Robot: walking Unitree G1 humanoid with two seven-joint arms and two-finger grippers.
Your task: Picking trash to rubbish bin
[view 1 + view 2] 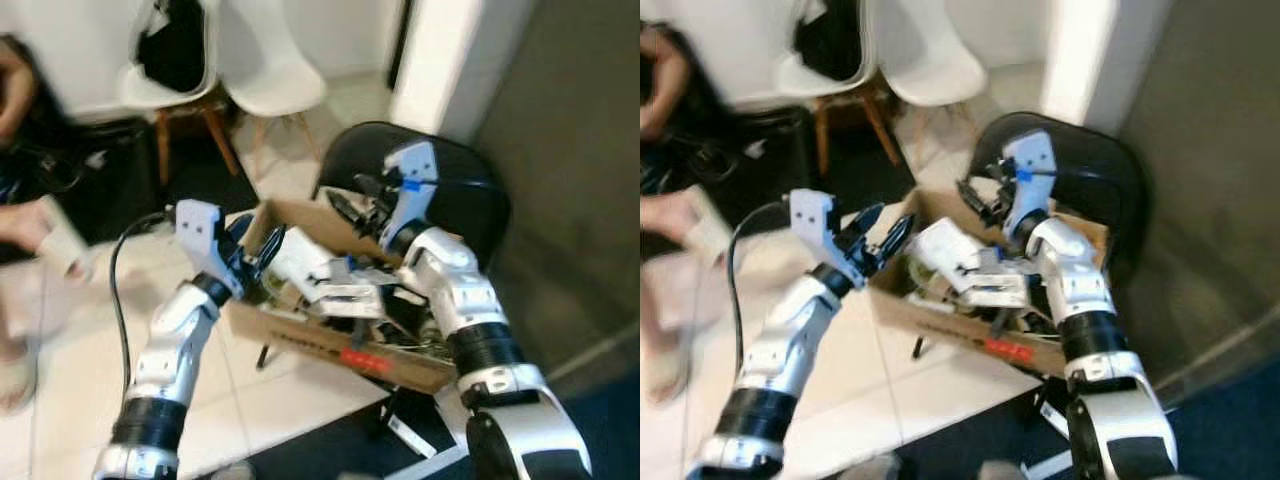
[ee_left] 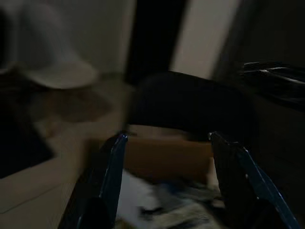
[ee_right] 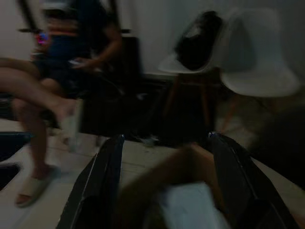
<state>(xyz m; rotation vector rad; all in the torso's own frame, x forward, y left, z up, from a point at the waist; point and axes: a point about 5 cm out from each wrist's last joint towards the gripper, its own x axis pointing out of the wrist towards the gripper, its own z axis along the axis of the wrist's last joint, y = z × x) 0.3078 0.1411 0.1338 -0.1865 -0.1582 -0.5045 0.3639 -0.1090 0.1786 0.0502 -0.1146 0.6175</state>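
Fingers point(image 1: 902, 232) spread beside cardboard box point(image 1: 300, 340) on tiled floor point(image 1: 70, 350).

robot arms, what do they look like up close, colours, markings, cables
Both arms are silver-white shells with black bands at the joints. Each hand has a white block-shaped housing and two long black fingers. The right hand carries a small blue marking on its housing; the left hand has a black cable looping down from it.

A home interior is suggested by white moulded shell chairs on wooden legs point(image 1: 270, 80) and pale floor tiles point(image 1: 70, 340).
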